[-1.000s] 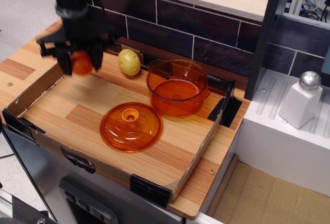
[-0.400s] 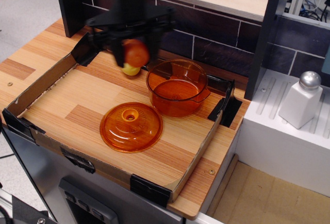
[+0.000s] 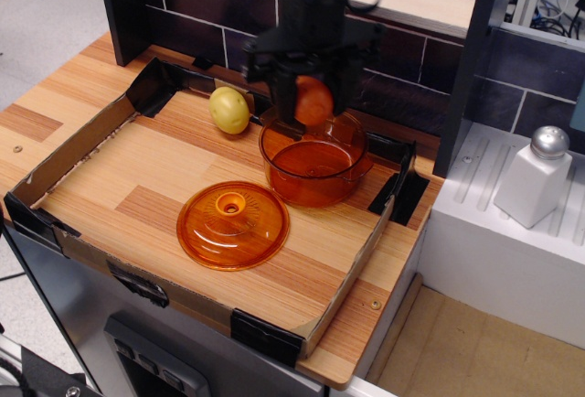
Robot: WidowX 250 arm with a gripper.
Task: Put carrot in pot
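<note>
The carrot [image 3: 313, 101] sits between my two black fingers [image 3: 286, 102], one at its nine o'clock and one at its three o'clock. My pincer [image 3: 313, 104] is closed only as far as the ball's width and grips it at the sides. It hangs clear above the back part of the pot [image 3: 313, 157], toward the pot's twelve o'clock rim, and does not touch it.

The carrot is round, so I find no long axis and no direction that it points. Its skin is smooth, glossy and orange-red, partly shaded by my fingers.

The pot is a round bowl of clear orange material. It has a raised rim, and a lip or handle juts from it at about four o'clock. I see the wood grain dimly through its wall. At the pot's seven o'clock, just beside it, lies the lid [image 3: 232, 224], a low orange dome of the same clear stuff with a small knob at its centre.

At the pot's ten o'clock rests a yellow-green lump [image 3: 229, 110], dull and slightly egg-shaped. Everything stands on a striped wooden board [image 3: 110, 187] edged with a low cardboard wall and black corner pieces. Behind it is a dark tiled wall [image 3: 210, 4]. At three o'clock, well apart, stands a white shaker [image 3: 537, 177] with a metal cap.
</note>
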